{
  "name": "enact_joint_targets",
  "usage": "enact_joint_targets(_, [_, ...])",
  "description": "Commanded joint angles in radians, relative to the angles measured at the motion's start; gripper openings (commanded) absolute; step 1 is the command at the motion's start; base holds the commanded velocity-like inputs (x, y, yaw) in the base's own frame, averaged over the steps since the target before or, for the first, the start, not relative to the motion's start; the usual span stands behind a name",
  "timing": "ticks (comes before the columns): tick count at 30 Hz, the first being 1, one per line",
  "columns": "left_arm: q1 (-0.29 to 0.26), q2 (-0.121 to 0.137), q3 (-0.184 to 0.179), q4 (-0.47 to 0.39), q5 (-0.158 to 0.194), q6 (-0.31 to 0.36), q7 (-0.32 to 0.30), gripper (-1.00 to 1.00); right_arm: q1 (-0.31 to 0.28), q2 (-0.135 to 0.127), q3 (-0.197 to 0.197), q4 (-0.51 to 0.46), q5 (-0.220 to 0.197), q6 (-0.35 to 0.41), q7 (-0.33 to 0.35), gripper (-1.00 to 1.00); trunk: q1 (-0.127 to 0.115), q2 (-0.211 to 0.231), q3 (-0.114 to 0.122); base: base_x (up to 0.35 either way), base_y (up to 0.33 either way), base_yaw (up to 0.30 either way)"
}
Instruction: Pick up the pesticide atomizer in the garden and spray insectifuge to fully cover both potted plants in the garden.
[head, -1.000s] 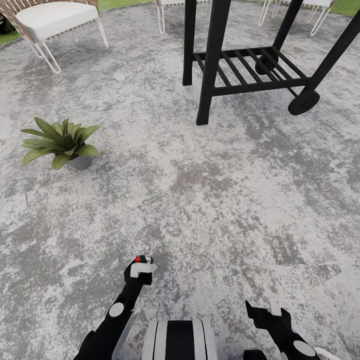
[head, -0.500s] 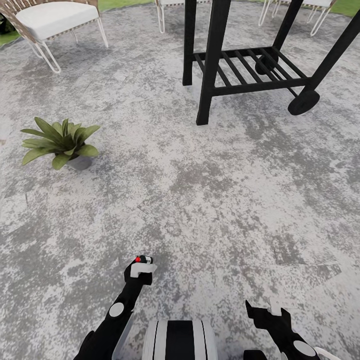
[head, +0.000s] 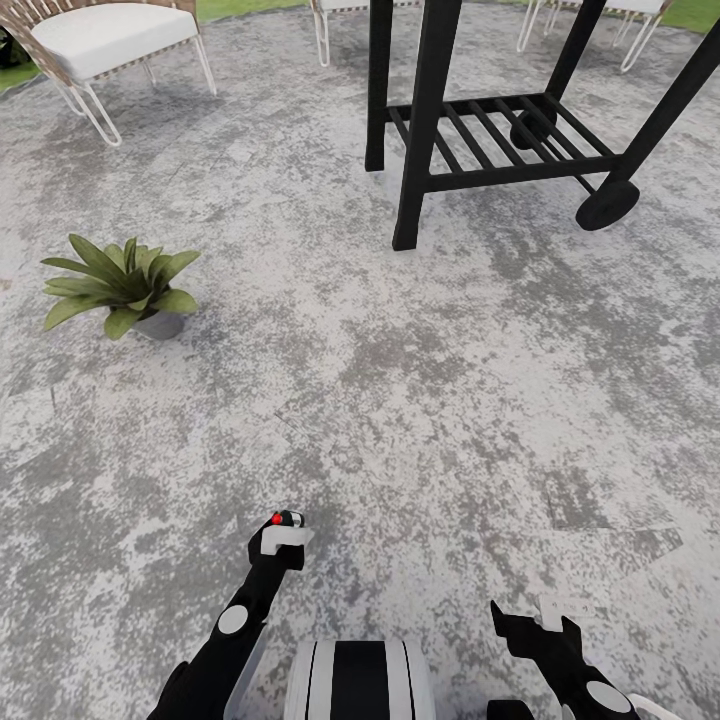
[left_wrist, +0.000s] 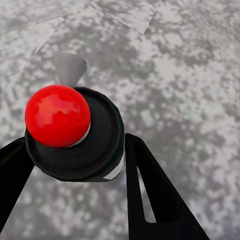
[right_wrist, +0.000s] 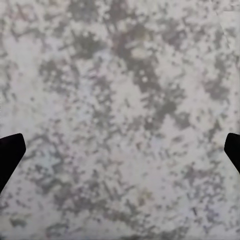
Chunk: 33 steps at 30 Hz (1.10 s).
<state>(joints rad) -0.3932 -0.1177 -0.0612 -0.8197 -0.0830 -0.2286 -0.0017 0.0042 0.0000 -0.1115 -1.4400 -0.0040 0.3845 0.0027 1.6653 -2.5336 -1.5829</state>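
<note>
1. The left gripper (head: 283, 535) sits low in the head view, its jaws pinching the atomizer (head: 287, 520); from there the bottle's dark top, red dot (head: 276, 518) and a bit of white label show, the body partly hidden behind the gripper.
2. In the left wrist view the atomizer (left_wrist: 75, 135) is seen end-on: a red ball on a round dark cap, with a black finger (left_wrist: 150, 190) against each side. Only a sliver of the white label and bottle body shows at the cap's lower right.
3. The right gripper (head: 530, 625) is at the lower right of the head view, jaws spread and holding nothing; its arm is cut off by the frame edge. In the right wrist view only the finger tips (right_wrist: 10, 150) show at the two edges, over blurred mottled paving.
4. One plant (head: 125, 285) stands on the patio (head: 400, 400) well to the front left of the left gripper; its leaves cover most of the grey pot (head: 160, 325).
5. A black cart (head: 510, 130) stands ahead to the right, its top cut off; one wheel (head: 607, 203) shows clearly, another is half hidden behind the slatted shelf.
6. A chair (head: 100, 45) at the upper left is partly cropped; other chair legs (head: 322, 35) show along the top edge.
7. No spray specks can be made out.
</note>
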Motion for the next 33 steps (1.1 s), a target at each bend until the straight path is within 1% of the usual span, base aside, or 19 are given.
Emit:
enact_joint_targets(1, [0.0,0.0,0.001,0.001,-0.009,-0.003,0.0,-1.0,0.0,0.0,0.0,-0.002,-0.001,0.005,0.0,1.0,0.0,0.0,0.0,0.0,0.0,0.0])
enact_joint_targets(9, [-0.001,0.0,0.001,-0.02,-0.009,-0.003,0.0,-1.0,0.0,0.0,0.0,-0.002,0.0,0.005,0.0,1.0,0.0,0.0,0.0,0.0,0.0,0.0])
enact_joint_targets(25, [0.0,0.0,0.001,-0.021,-0.007,-0.001,0.002,-1.0,0.0,0.0,0.0,-0.002,0.0,0.005,0.0,1.0,0.0,0.0,0.0,0.0,0.0,0.0])
enact_joint_targets(33, [-0.001,0.0,0.001,-0.021,-0.007,0.0,0.002,-1.0,0.0,0.0,0.0,-0.002,0.001,0.005,-0.001,1.0,-0.004,0.002,0.031,0.0,0.0,0.0])
